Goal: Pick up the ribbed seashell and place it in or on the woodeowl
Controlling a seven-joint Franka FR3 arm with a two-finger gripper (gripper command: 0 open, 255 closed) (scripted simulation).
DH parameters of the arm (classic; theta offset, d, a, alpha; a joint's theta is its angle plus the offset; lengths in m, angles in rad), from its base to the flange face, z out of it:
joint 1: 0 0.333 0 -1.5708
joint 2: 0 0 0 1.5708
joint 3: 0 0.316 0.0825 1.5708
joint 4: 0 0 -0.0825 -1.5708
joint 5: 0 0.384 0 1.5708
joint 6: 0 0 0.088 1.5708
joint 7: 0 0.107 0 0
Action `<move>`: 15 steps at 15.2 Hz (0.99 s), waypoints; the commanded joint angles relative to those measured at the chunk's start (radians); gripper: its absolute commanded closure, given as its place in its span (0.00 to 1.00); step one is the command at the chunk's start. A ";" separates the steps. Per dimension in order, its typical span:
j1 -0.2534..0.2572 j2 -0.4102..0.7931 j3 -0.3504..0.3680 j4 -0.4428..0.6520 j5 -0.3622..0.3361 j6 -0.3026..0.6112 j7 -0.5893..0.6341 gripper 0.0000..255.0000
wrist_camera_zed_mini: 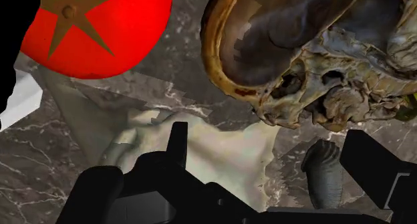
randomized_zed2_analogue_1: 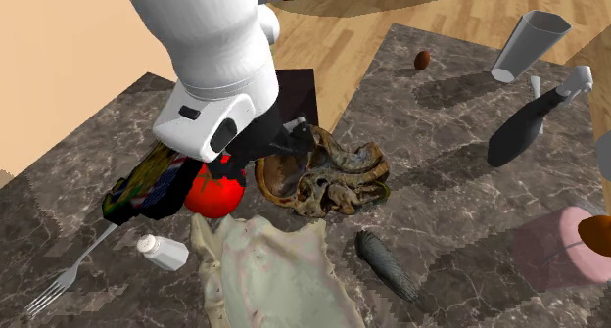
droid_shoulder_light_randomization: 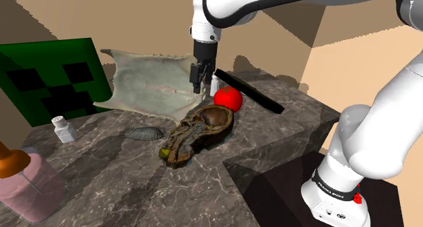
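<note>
The fingers (wrist_camera_zed_mini: pixel 177 139) are spread apart and pinch nothing. The gripper (droid_shoulder_light_randomization: pixel 198 82) hangs low by the brown bowl, just beside the red tomato (droid_shoulder_light_randomization: pixel 228 97).

Going left to right in the shoulder view, there is a green block with a black face (droid_shoulder_light_randomization: pixel 47 76), a pink bottle (droid_shoulder_light_randomization: pixel 30 185) and a white shaker (droid_shoulder_light_randomization: pixel 63 129). Then come the grey ribbed seashell (droid_shoulder_light_randomization: pixel 144 132), the brown wooden bowl (droid_shoulder_light_randomization: pixel 203 132), the tomato and a long black box (droid_shoulder_light_randomization: pixel 252 91). The seashell lies flat on the dark marble table (droid_shoulder_light_randomization: pixel 102 164), near the bowl, at nine o'clock from it. From the gripper it sits between seven and eight o'clock.

I think the job now is to go to the seashell. The gripper should swing that way, stay off the bowl's bumpy rim, and come straight down. The shell is long and thin (like a little pickle). So the fingers should close across its thin side, near the middle, so it does not tip.

The wrist view gives the gap between the fingers most clearly, with the seashell (wrist_camera_zed_mini: pixel 324 182) peeking in right by one finger. The second exterior view adds a fork (randomized_zed2_analogue_1: pixel 64 277), a black bottle (randomized_zed2_analogue_1: pixel 519 130) and a grey cup (randomized_zed2_analogue_1: pixel 529 42). The shoulder view adds the green block.
</note>
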 commanded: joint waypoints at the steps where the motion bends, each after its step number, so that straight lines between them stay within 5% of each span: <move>1: 0.016 0.074 0.016 0.053 0.002 0.016 -0.007 0.00; 15: 0.128 0.560 0.113 0.504 -0.048 0.008 -0.045 0.00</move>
